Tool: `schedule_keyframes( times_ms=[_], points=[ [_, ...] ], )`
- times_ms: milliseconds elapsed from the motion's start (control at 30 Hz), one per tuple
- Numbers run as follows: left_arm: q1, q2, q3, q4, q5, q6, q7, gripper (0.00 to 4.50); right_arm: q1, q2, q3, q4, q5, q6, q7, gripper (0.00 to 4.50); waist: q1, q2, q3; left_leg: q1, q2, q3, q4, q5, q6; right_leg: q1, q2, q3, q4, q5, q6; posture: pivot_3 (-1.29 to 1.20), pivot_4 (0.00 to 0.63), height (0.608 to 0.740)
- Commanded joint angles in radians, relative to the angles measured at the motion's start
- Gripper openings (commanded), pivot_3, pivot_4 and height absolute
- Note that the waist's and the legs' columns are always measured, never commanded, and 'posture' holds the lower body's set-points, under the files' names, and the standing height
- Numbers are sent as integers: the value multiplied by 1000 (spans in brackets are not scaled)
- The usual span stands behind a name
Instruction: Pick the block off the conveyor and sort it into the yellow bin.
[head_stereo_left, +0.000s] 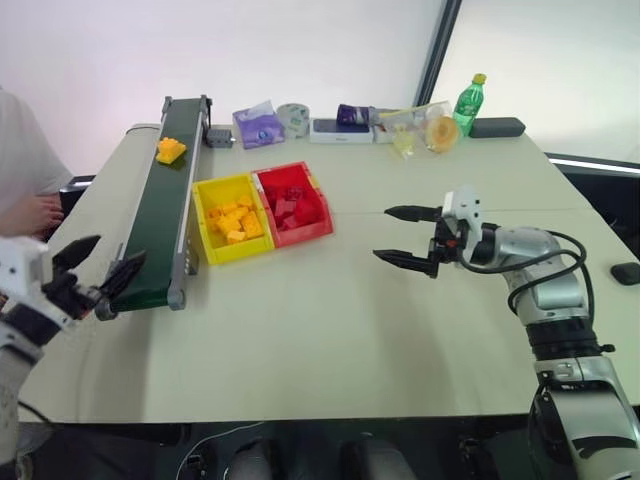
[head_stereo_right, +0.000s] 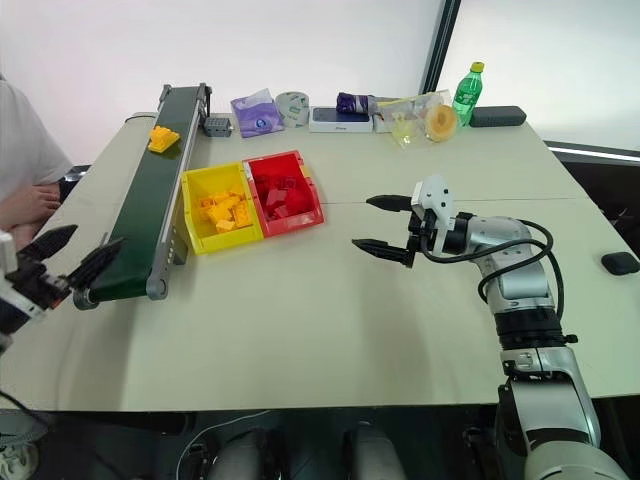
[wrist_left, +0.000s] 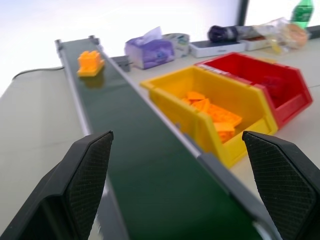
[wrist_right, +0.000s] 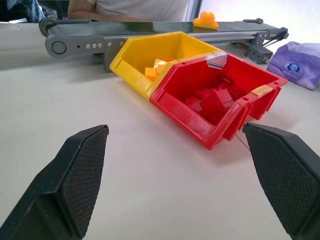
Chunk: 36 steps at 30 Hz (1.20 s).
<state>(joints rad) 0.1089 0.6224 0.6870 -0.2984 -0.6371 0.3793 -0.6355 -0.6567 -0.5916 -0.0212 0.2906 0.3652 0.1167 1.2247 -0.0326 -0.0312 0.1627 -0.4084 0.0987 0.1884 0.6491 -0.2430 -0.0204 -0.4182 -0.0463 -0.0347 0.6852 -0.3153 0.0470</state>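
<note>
A small yellow-orange block (head_stereo_left: 171, 150) lies on the dark green belt of the conveyor (head_stereo_left: 155, 220), near its far end. Beside the belt's right rail stands the yellow bin (head_stereo_left: 228, 217), holding several yellow-orange bricks. My left gripper (head_stereo_left: 99, 266) hovers open at the conveyor's near end, empty, pointing along the belt; the block (wrist_left: 90, 63) is far ahead of its fingers. My right gripper (head_stereo_left: 405, 235) is open and empty above the table, well to the right of the bins, pointing toward them.
A red bin (head_stereo_left: 293, 203) with red blocks touches the yellow bin's right side. Along the table's far edge lie a tissue pack (head_stereo_left: 258, 125), tape roll, phone box, bags and a green bottle (head_stereo_left: 469, 103). A person (head_stereo_left: 25, 165) sits at the left.
</note>
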Motion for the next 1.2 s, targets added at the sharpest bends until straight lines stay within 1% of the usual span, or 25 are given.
schedule_keyframes(
  times_ms=[33, 133, 333, 600, 800, 867, 967, 1000, 1033, 1133, 1200],
  points=[
    [31, -45, 48, -95, 12, -59, 64, 4361, -22, 0, -14, 6, 5, -30, 9, 4500, 0, 0, 0, 0, 0, 0, 0, 0, 0, 0, 0, 0, 0, 0, 0, 0, 150, 740],
    [44, -73, 45, -114, 29, -79, 110, 4361, -31, 5, -9, 19, 5, -36, 12, 4500, 0, 0, 0, 0, 0, -1, 0, 0, 0, 1, 0, 0, 0, 0, 0, 0, 150, 740],
    [55, -91, 36, -120, 29, -115, 134, 4361, -41, 7, -5, 35, 3, -46, 21, 4500, -7, 0, 0, 1, 0, -1, 0, 0, 0, 1, 0, 0, 0, 0, 0, 0, 150, 740],
    [39, -84, 11, -100, 42, -148, 132, 4361, -34, 2, -10, 30, 5, -47, 18, 4500, -7, 0, 0, 1, 0, -1, 0, 0, 0, 1, 0, 0, 0, 0, 0, 0, 150, 740],
    [14, -61, -5, -77, 47, -130, 136, 4361, -31, 2, -12, 30, 4, -48, 14, 4500, -8, 0, 0, 1, 0, -1, 0, 0, 0, 1, 0, 0, 0, 0, 0, 0, 150, 740],
    [3, -28, -20, -58, 55, -88, 142, 4361, -32, 3, -11, 30, 4, -48, 13, 4500, -7, 0, 0, 1, 0, -1, 0, 0, 0, 1, 0, 0, 0, 0, 0, 0, 150, 740],
    [-19, 63, -79, -16, 114, -24, 133, 4361, -33, 6, -9, 31, 4, -48, 13, 4500, -7, 0, 0, 1, 0, -1, -1, 0, 0, 1, 0, 0, 0, 0, 0, 0, 150, 740],
    [-30, 79, -89, -7, 124, -15, 136, 4361, -33, 6, -8, 31, 3, -48, 13, 4500, -7, 0, 0, 1, 0, 0, -1, 0, 0, 1, 0, 0, 0, 0, 0, 0, 150, 740],
    [-51, 89, -93, 1, 110, 8, 142, 4361, -34, 7, -7, 31, 2, -48, 13, 4500, -8, 0, 0, 1, 0, 0, -1, 0, 0, 0, 0, 0, 0, 0, 0, 0, 150, 740],
    [-173, 171, -136, 93, 94, 114, 123, 4361, -33, 12, -4, 25, 3, -46, 11, 4500, -5, 0, 0, 0, 0, -1, -1, 0, 0, 0, 1, -1, 0, 0, 0, 0, 150, 740],
    [-222, 211, -173, 156, 130, 111, 94, 4361, -30, 13, -4, 19, 3, -43, 11, 4500, -7, 0, 0, 0, 0, 0, -1, 0, 0, 0, 1, -1, 0, 0, 0, 0, 150, 740]
  ],
)
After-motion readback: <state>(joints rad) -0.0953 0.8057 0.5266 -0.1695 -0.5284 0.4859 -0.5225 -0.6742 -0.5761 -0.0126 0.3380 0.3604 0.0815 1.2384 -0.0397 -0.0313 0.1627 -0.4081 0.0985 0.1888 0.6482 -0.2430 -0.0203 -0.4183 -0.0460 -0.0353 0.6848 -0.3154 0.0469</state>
